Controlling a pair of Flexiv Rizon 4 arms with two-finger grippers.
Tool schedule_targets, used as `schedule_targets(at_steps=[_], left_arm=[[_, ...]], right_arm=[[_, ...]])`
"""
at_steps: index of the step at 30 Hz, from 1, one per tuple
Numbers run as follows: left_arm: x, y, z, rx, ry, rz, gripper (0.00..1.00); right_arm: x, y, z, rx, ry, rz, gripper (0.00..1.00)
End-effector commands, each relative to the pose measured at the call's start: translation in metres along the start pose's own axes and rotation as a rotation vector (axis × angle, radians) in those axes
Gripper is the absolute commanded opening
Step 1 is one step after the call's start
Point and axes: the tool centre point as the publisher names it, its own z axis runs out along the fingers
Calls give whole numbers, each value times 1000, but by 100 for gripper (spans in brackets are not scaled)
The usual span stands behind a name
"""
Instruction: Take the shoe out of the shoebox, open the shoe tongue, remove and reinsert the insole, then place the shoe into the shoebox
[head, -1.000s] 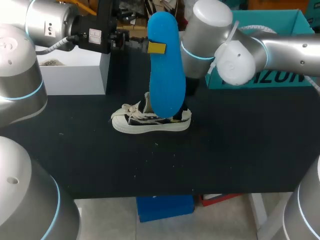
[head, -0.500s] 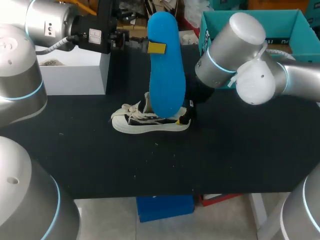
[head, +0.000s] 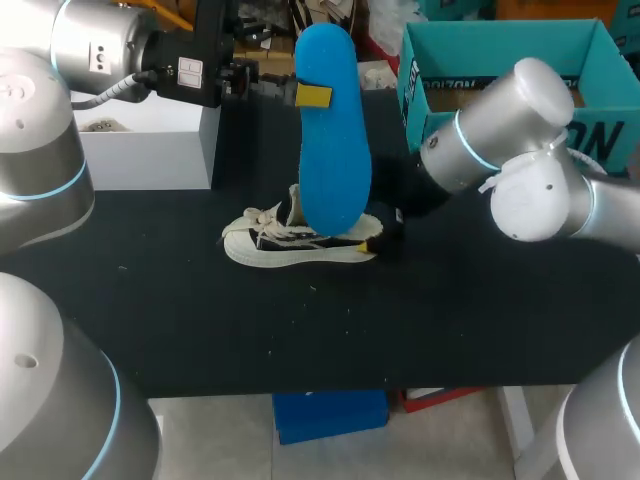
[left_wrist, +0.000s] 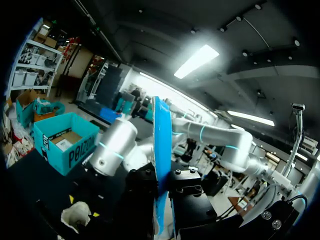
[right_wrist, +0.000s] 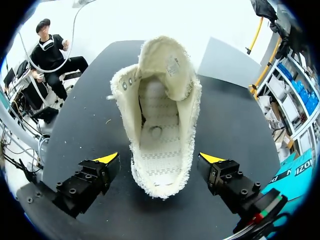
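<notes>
From above, my left gripper (head: 305, 96) is holding the one blue insole (head: 333, 150) upright over the one shoe (head: 290, 243), which is lying on the table (head: 450, 320), heel by my right gripper (head: 385, 235), with one teal shoebox (head: 500, 45) behind. The left wrist view is showing the insole squeezed between its fingers (left_wrist: 145, 185). In the right wrist view, wide fingers (right_wrist: 107, 160) are sitting on each side of the heel, not touching, and the shoe is pointing straight ahead.

One shoe (head: 300, 243), one blue insole (head: 332, 150), one teal shoebox (head: 500, 27), one white box (head: 150, 150), one left tool (head: 312, 96), one right tool (right_wrist: 159, 159).
</notes>
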Motion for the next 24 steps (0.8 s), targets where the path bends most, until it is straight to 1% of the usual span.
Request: schedule_targets(at_steps=[1,12,18,24], left_arm=[[0,1,1,2,-2,1,0],[0,1,1,2,-2,1,0],[0,1,1,2,-2,1,0],[0,1,1,2,-2,1,0]], right_arm=[[0,-8,6,-104,-2,4,100],[0,-18,13,-164,3,25,100],[1,-21,19,-200,1,36,100],[0,-23,25,-219,3,40,100]])
